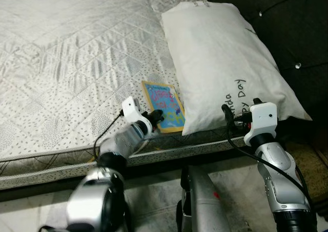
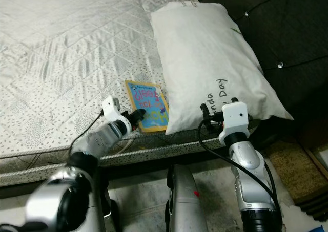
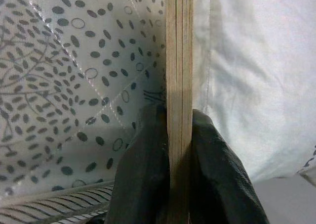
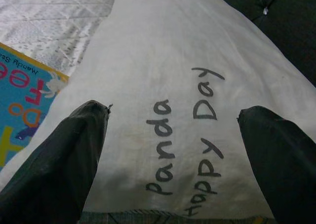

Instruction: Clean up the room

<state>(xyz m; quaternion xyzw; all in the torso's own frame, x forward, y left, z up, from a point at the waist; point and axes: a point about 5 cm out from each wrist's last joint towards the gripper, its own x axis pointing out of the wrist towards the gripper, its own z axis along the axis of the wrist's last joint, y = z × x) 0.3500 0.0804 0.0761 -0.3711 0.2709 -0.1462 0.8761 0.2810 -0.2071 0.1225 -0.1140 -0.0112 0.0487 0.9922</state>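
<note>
Left eye view: bare quilted mattress (image 1: 66, 63), white pillow (image 1: 225, 63) w/ "Panda Happy Day" print at head end, dark tufted headboard (image 1: 287, 32) behind. Blue-yellow kids' book (image 1: 164, 106) is held tilted up near mattress front edge, just beside pillow, touching its side. Left gripper (image 1: 155, 118) at book's near edge; left wrist view: fingers (image 3: 143, 184) pinch book edge-on, pages between pads. Right gripper (image 4: 173, 150) at pillow's near end, fingers (image 4: 54, 164) spread wide, holding nothing; pillow seen between them.
</note>
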